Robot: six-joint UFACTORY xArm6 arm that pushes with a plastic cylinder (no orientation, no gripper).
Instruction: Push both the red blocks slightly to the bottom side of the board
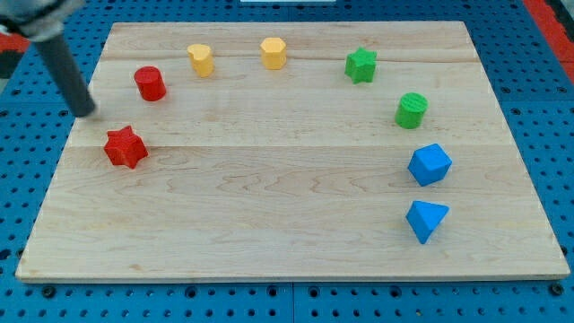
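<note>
While our rod leans in from the far left, my tip [85, 111] is moving at the left edge of the wooden board [287, 224] on the blue pegboard desk [547, 81], just left of the red cylinder [150, 83] and just beyond the red star [125, 147]. We carry no jaws, so nothing is held. Both red blocks sit far left, apart. Rightward lie a yellow block [201, 59], a yellow hexagon [273, 52], a green star [360, 65], a green cylinder [412, 110], a blue cube [430, 164] and a blue wedge [426, 220].
</note>
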